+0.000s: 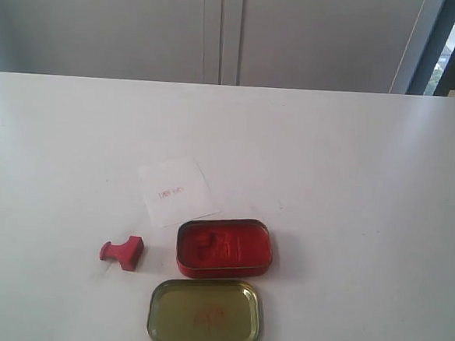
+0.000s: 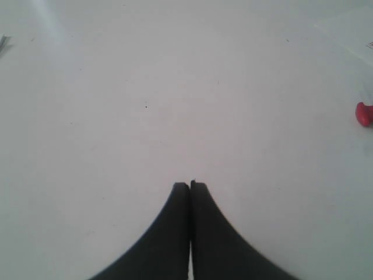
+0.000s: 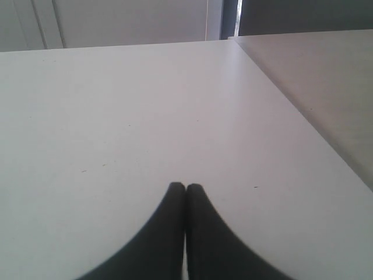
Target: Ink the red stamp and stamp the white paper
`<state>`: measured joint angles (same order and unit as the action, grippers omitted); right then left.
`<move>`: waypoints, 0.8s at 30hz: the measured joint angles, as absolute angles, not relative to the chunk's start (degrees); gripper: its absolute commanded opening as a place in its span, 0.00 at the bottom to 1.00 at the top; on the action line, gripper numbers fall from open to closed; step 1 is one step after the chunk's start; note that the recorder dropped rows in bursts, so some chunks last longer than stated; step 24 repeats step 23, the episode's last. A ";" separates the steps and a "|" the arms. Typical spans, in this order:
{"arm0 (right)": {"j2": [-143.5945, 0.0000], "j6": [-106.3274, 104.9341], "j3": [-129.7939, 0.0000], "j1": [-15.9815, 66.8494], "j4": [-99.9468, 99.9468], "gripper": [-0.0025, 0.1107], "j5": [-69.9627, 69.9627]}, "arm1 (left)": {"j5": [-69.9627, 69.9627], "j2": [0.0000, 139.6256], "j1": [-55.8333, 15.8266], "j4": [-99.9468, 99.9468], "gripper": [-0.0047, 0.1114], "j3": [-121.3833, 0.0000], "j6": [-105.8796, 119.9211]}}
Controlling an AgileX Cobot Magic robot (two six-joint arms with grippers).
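Left tool [image 2: 189, 185] closed; red stamp [image 1: 122, 252] lies tipped sideways.

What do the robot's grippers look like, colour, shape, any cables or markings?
The left gripper and the right gripper look alike: each has two plain matte black fingers, broad at the base and curving inward to narrow tips. No cables, markings or labels show, and the arms themselves are out of view.

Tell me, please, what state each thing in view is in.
red stamp: lying on its side, not held.
white paper: flat, one small red mark.
ink tin: open, pad exposed.
lid: off, inside facing up.
left gripper: shut, empty.
right gripper: shut, empty.
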<state>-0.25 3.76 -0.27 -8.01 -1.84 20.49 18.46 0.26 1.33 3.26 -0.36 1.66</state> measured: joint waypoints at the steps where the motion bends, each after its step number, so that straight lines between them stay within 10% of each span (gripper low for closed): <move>1: -0.25 3.76 -0.27 -8.01 -1.84 0.02 20.49 | 18.46 0.26 1.33 3.26 0.04 -0.36 1.66; 24: -0.25 5.92 -0.27 -8.01 -1.84 0.02 20.49 | 18.46 0.26 1.33 3.26 0.04 -0.36 1.66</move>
